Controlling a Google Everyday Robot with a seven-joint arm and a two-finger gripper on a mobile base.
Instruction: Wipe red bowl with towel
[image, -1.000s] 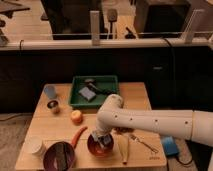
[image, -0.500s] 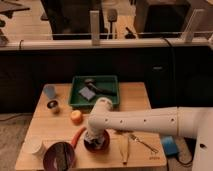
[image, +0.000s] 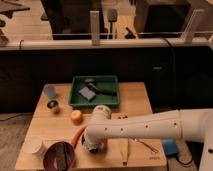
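The red bowl (image: 101, 147) sits on the wooden table (image: 135, 100) near the front edge, right of the larger dark purple bowl (image: 59, 156). Only a sliver of its rim shows. My gripper (image: 92, 142) hangs from the white arm, which reaches in from the right, and it points down into or right over the red bowl, covering most of it. I cannot make out a towel; whatever is under the gripper is hidden.
A green tray (image: 113, 103) with dark objects stands at the back. An orange fruit (image: 76, 117), an orange curved piece (image: 77, 135), a white cup (image: 35, 148), a blue cup (image: 49, 91) and a small can (image: 53, 105) lie left. A yellowish strip (image: 125, 150) lies right.
The arm has moved slightly left over the red bowl. The gripper now covers more of the red bowl than before.
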